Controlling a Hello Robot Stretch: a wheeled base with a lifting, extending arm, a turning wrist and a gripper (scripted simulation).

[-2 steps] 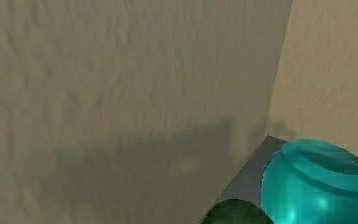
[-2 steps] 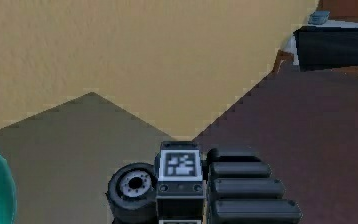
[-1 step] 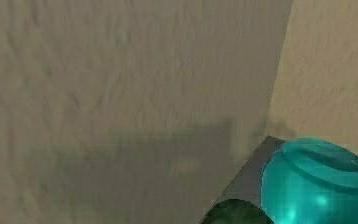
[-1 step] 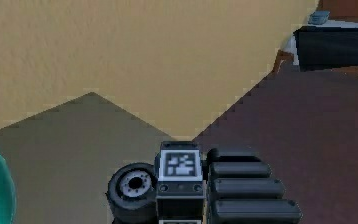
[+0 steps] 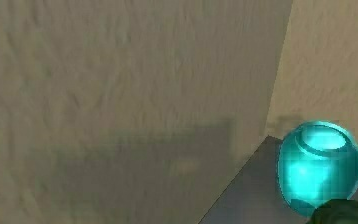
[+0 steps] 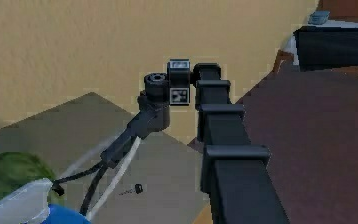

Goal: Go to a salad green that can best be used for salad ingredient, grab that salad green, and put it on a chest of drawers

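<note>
A leafy green lump, dark and crinkled like a salad green, lies at the arm side view's bottom left corner on a flat grey-beige top. My arm rises as a dark bar to two white marked squares. From there the gripper slants down and left, and its thin fingers end close to the green lump and a pale cyan thing. I cannot tell whether the gripper holds anything. In the forward view a cyan glass bowl stands on a grey top at the lower right.
A beige wall stands close ahead and meets a second wall at a corner. A tiny dark object lies on the top by the arm. Dark brown floor spreads right, with dark furniture far back.
</note>
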